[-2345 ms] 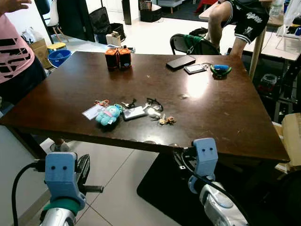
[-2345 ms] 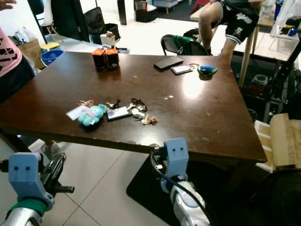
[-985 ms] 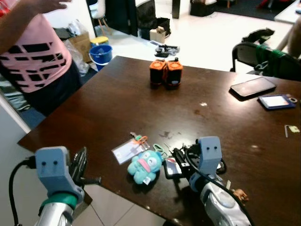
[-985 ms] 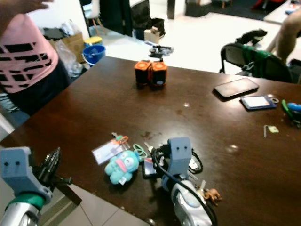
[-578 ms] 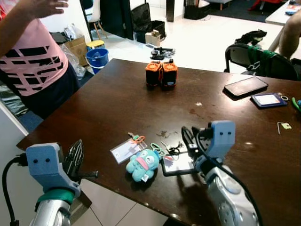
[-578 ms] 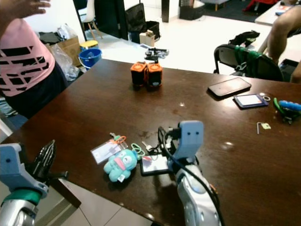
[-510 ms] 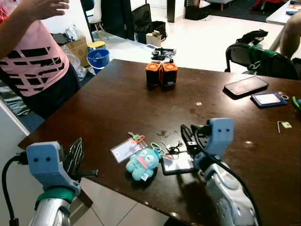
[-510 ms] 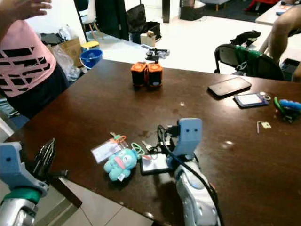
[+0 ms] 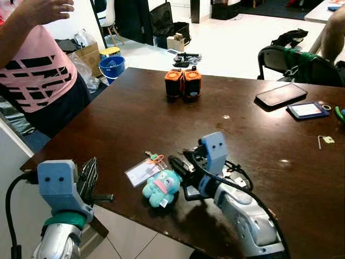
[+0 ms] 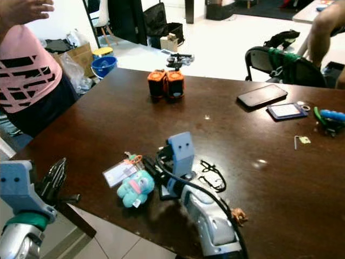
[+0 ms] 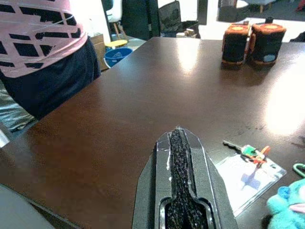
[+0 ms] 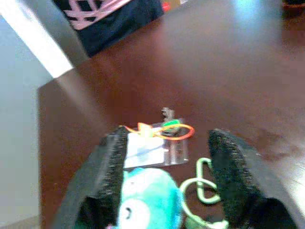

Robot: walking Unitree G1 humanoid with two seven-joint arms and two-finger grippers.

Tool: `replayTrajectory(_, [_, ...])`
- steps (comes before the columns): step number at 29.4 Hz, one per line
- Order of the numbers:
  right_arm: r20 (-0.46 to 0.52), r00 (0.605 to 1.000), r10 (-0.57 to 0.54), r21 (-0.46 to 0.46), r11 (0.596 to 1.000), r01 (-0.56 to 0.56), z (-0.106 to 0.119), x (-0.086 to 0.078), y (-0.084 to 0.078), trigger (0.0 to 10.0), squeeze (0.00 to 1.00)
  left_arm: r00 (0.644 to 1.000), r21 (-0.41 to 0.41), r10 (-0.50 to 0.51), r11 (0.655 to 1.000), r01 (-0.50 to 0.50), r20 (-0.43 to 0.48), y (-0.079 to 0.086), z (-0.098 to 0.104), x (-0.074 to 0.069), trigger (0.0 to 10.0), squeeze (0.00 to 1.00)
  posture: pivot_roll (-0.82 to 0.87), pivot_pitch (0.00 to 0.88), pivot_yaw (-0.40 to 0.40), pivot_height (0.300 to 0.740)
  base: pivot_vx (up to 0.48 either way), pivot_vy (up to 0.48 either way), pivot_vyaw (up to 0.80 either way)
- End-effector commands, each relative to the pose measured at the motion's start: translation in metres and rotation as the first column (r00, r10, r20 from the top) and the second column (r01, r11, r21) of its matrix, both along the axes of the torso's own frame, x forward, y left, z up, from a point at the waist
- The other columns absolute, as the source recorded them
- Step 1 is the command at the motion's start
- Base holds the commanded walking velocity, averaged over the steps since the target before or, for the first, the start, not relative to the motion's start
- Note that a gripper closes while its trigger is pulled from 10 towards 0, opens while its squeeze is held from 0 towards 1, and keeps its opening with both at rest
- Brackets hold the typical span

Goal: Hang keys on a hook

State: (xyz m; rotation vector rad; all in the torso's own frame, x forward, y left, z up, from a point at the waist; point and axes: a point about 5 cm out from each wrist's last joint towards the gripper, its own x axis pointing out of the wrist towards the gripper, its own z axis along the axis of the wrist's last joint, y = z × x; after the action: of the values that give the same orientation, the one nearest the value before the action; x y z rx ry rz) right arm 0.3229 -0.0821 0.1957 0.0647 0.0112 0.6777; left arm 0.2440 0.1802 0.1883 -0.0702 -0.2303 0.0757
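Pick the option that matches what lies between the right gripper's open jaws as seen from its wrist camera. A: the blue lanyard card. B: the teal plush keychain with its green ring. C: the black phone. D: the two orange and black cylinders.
B: in the right wrist view the right gripper has its jaws spread either side of the teal plush keychain, with the clear ID card just beyond on the table.

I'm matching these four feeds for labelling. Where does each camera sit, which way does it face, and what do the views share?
Left eye: on the head, looking down across the brown table; both arms show.
Right eye: beside it, the same scene.
Left wrist: along the shut left gripper by the table's near edge, towards the orange holders.
Right wrist: between the open right gripper fingers, at the teal plush keychain.
All share the clear badge card.
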Motion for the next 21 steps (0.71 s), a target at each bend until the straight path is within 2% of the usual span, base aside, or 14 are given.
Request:
replayTrajectory(1, [-0.013, 0.993, 0.113, -0.010, 0.993, -0.114, 0.001, -0.007, 0.012, 10.0, 1.00, 0.998, 0.036, -0.003, 0.999, 0.005, -0.059, 0.003, -0.010, -0.001, 10.0, 0.00, -0.05, 0.163, 0.268, 0.740, 0.000, 0.000, 0.00])
replayTrajectory(4, [-0.006, 0.991, 0.135, -0.028, 0.990, -0.135, 0.000, -0.009, 0.013, 10.0, 1.00, 0.997, 0.050, -0.010, 0.999, 0.014, -0.073, 0.003, -0.012, -0.001, 10.0, 0.00, -0.05, 0.163, 0.268, 0.740, 0.000, 0.000, 0.00])
replayTrajectory(7, [0.029, 0.998, 0.048, -0.030, 0.998, -0.047, 0.003, -0.004, 0.009, 10.0, 1.00, 0.992, 0.110, -0.012, 0.994, 0.025, -0.122, 0.003, -0.020, 0.000, 10.0, 0.00, -0.05, 0.163, 0.268, 0.740, 0.000, 0.000, 0.00])
replayTrajectory(8, [0.055, 0.994, -0.094, -0.008, 0.995, 0.095, 0.006, 0.006, -0.002, 10.0, 0.00, 0.985, 0.160, 0.011, 0.987, 0.017, -0.172, 0.006, -0.030, 0.002, 10.0, 0.00, -0.05, 0.162, 0.257, 0.740, 0.000, 0.000, 0.00])
replayTrajectory(9, [0.067, 0.979, -0.191, 0.011, 0.982, 0.191, 0.008, 0.013, -0.010, 10.0, 0.00, 0.978, 0.195, 0.029, 0.981, 0.012, -0.205, 0.008, -0.036, 0.004, 10.0, 0.00, -0.05, 0.162, 0.257, 0.740, 0.000, 0.000, 0.00])
replayTrajectory(10, [0.067, 0.979, -0.191, 0.011, 0.982, 0.191, 0.008, 0.013, -0.010, 10.0, 0.00, 0.978, 0.195, 0.029, 0.981, 0.012, -0.205, 0.008, -0.036, 0.004, 10.0, 0.00, -0.05, 0.162, 0.257, 0.740, 0.000, 0.000, 0.00])
replayTrajectory(11, [0.068, 0.959, -0.274, 0.036, 0.962, 0.272, 0.010, 0.018, -0.018, 10.0, 0.00, 0.971, 0.219, 0.053, 0.976, -0.001, -0.235, 0.012, -0.042, 0.006, 10.0, 0.00, -0.05, 0.161, 0.250, 0.740, 0.000, 0.000, 0.00])
replayTrajectory(12, [0.068, 0.959, -0.274, 0.036, 0.962, 0.272, 0.010, 0.018, -0.018, 10.0, 0.00, 0.971, 0.219, 0.053, 0.976, -0.001, -0.235, 0.012, -0.042, 0.006, 10.0, 0.00, -0.05, 0.161, 0.250, 0.740, 0.000, 0.000, 0.00])
replayTrajectory(13, [0.073, 0.944, -0.320, 0.053, 0.947, 0.317, 0.012, 0.020, -0.025, 10.0, 0.00, 0.962, 0.236, 0.085, 0.972, -0.022, -0.261, 0.017, -0.048, 0.008, 10.0, 0.00, -0.06, 0.160, 0.244, 0.740, 0.000, 0.000, 0.00])
replayTrajectory(16, [0.080, 0.938, -0.336, 0.065, 0.941, 0.332, 0.013, 0.020, -0.030, 10.0, 0.00, 0.950, 0.243, 0.128, 0.968, -0.058, -0.284, 0.025, -0.053, 0.010, 10.0, 0.00, -0.06, 0.159, 0.235, 0.740, 0.000, 0.000, 0.00])
replayTrajectory(20, [0.103, 0.947, -0.304, 0.057, 0.952, 0.300, 0.013, 0.014, -0.029, 10.0, 0.00, 0.947, 0.213, 0.149, 0.973, -0.089, -0.286, 0.031, -0.054, 0.009, 10.0, 0.00, -0.07, 0.151, 0.208, 0.740, 0.000, 0.000, 0.00])
replayTrajectory(21, [0.122, 0.956, -0.268, 0.034, 0.963, 0.266, 0.012, 0.011, -0.027, 10.0, 0.00, 0.948, 0.198, 0.148, 0.976, -0.094, -0.281, 0.032, -0.053, 0.008, 10.0, 0.00, -0.07, 0.149, 0.187, 0.740, 0.000, 0.000, 0.00])
